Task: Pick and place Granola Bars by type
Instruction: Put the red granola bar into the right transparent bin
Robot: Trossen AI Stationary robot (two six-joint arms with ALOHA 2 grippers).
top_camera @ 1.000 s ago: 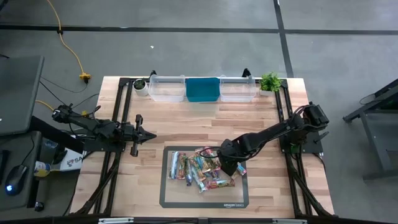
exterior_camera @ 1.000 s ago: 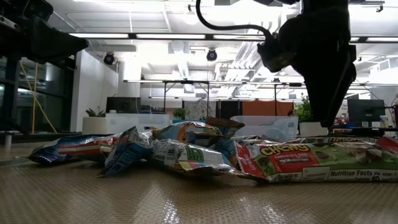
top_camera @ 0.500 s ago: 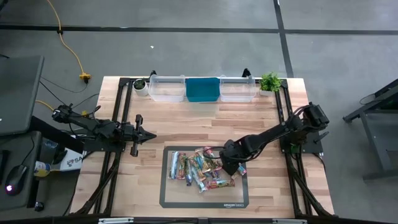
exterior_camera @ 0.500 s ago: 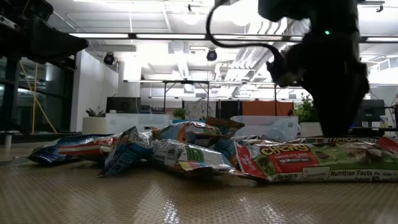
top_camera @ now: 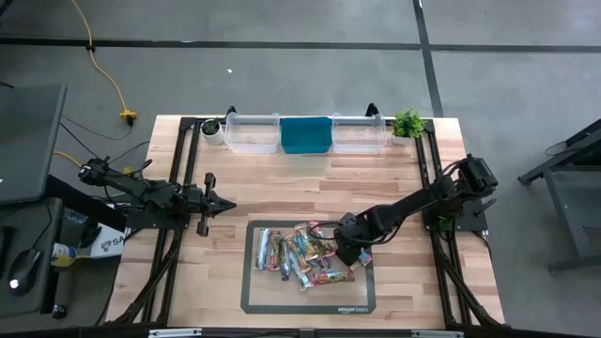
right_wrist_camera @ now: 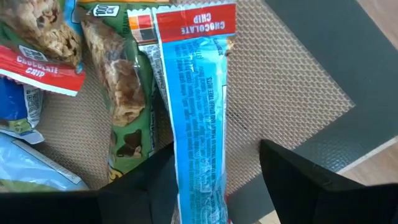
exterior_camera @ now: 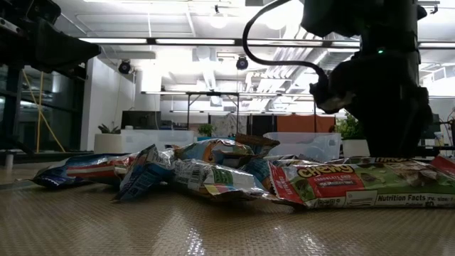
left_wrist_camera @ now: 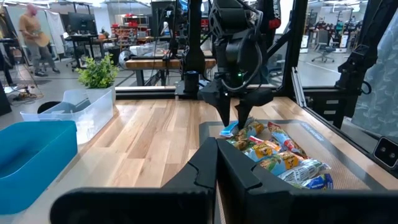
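Observation:
Several granola bars (top_camera: 302,255) lie heaped on a dark mat (top_camera: 366,302); the low view shows the heap (exterior_camera: 213,174) with a red and green bar in front. My right gripper (top_camera: 349,252) points down at the heap's right side, open. In its wrist view (right_wrist_camera: 214,163) one finger stands on each side of a long blue bar (right_wrist_camera: 198,118). My left gripper (top_camera: 223,204) waits shut above the table's left part, away from the bars. My right gripper comes at the blue bar's lower end (right_wrist_camera: 200,186) from above, fingers across its width. One finger (right_wrist_camera: 158,186) stands right at the wrapper's edge, the other (right_wrist_camera: 292,180) apart from it. I cannot tell whether it touches. The bar lies partly on another bar.
Along the far edge stand a clear bin (top_camera: 252,133), a blue bin (top_camera: 306,135) and another clear bin (top_camera: 359,133), with small plants (top_camera: 212,128) (top_camera: 408,123) at either end. Bare wood lies between mat and bins. A person walks in the room behind (left_wrist_camera: 31,34).
My right gripper has come down onto the right side of the heap; in the low view its body has sunk until the fingers are hidden behind the front bar. The bars have kept their places.

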